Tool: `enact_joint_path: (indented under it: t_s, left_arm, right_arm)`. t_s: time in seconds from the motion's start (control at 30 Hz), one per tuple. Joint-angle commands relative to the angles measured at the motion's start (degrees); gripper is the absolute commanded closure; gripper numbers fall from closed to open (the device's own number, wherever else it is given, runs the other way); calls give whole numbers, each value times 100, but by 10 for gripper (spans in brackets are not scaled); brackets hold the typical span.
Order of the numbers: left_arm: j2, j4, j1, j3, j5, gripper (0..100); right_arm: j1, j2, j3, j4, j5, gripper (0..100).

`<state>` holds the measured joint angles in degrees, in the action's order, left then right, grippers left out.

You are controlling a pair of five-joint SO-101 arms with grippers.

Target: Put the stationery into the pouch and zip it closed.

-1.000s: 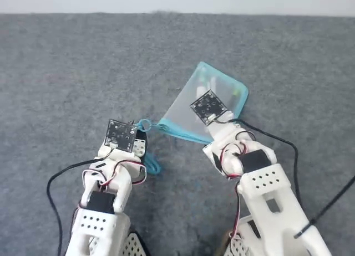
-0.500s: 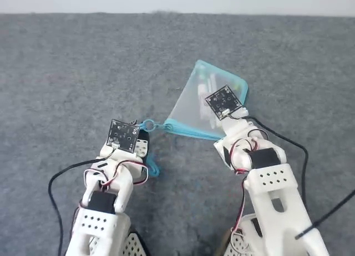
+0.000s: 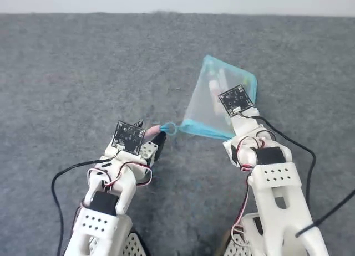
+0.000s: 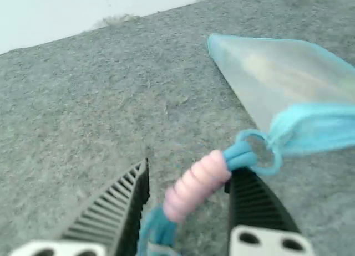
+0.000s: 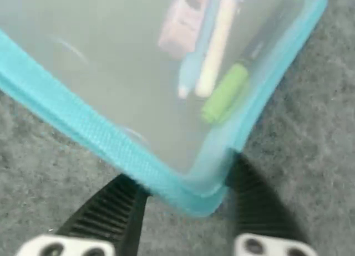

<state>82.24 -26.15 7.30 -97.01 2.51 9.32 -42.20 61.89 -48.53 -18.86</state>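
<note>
Nearest, just off the pouch's [image 3: 205, 103] pointed end, the left gripper [image 4: 190, 170] is standing part open. Its jaws are apart, with the pink beaded pull [image 4: 197, 181] lying between them, touching one jaw and not visibly pinched. The pull is running straight to the ring [image 4: 258, 150] at that end of the pouch, so I am judging the zip drawn shut, or nearly so. At the pouch's other near corner the right gripper [image 5: 191, 181] is sitting, its jaws apart; it is not clamping the pouch. Beyond, the stationery [image 5: 216, 51] is lying inside the pouch, which is sitting on the grey mat [image 3: 83, 62].
</note>
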Motion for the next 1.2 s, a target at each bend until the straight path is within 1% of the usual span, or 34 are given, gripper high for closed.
enact_joint_path:
  t_s: [0.0, 0.1, 0.23, 0.33, 0.43, 0.63, 0.8, 0.87, 0.93, 1.0, 1.07, 1.1, 1.17]
  left_arm:
    - [88, 26, 44, 207, 44, 783]
    - [88, 9, 211, 189, 44, 782]
    - [88, -334, 651, 198, 211, 780]
    - [62, -501, 870, 198, 255, 733]
    - [88, -642, 905, 233, 343, 698]
    - [88, -1275, 897, 576, 571, 699]
    - [97, -1284, 862, 593, 624, 699]
    - [97, -1143, 844, 576, 624, 699]
    - [97, -1064, 624, 585, 615, 712]
    - [97, -844, 299, 585, 615, 746]
    - [97, -563, -9, 585, 607, 758]
    - [97, -466, -132, 576, 563, 759]
    - [97, -343, -308, 576, 255, 760]
  right_arm:
    - [215, -154, -44, -136, 132, 682]
    - [409, -163, -44, -242, 132, 680]
    - [435, -163, -44, -251, 132, 678]
    - [435, -163, -53, -251, 141, 678]
    - [426, -163, -53, -251, 141, 678]
    - [400, -163, -53, -251, 141, 678]
    - [391, -163, -44, -251, 141, 680]
    - [391, -171, -44, -251, 141, 690]
    - [391, -171, -44, -251, 158, 758]
    - [382, -171, -44, -224, 185, 868]
    - [382, -171, -44, -189, 202, 969]
    - [382, -180, -44, -189, 202, 998]
    - [382, -303, 26, -171, 264, 975]
